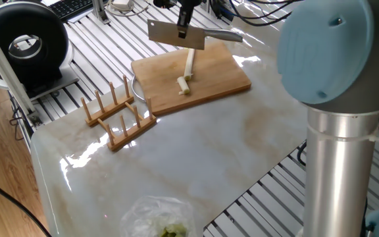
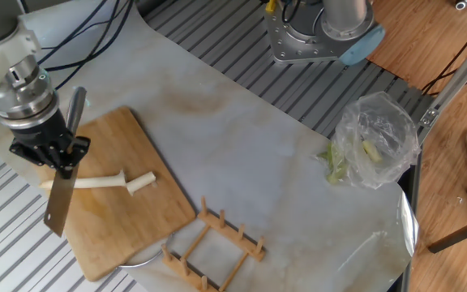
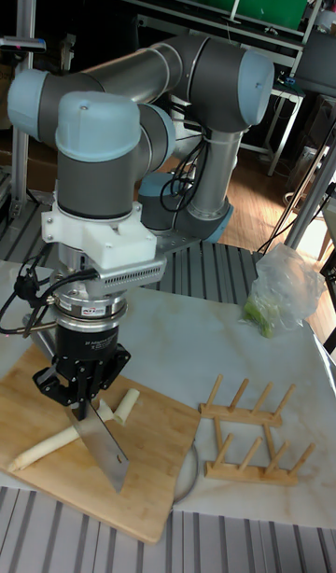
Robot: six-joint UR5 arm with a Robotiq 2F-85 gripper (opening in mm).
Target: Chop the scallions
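A pale scallion stalk (image 1: 189,64) (image 2: 96,183) (image 3: 42,449) lies on the wooden cutting board (image 1: 209,82) (image 2: 128,219) (image 3: 159,461), with a short cut piece (image 1: 184,85) (image 2: 142,182) (image 3: 126,404) beside its end. My gripper (image 1: 185,14) (image 2: 58,161) (image 3: 82,404) is shut on the blade of a cleaver (image 1: 175,35) (image 2: 60,203) (image 3: 104,450). The blade hangs above the stalk, over the board's far side, and hides part of the stalk in the tall fixed view.
A wooden dish rack (image 1: 118,116) (image 2: 215,243) (image 3: 252,433) stands beside the board on the marble table (image 1: 196,151). A clear plastic bag with green bits (image 1: 160,220) (image 2: 373,142) (image 3: 283,293) lies near the table's edge. A black round device (image 1: 25,43) sits off the table.
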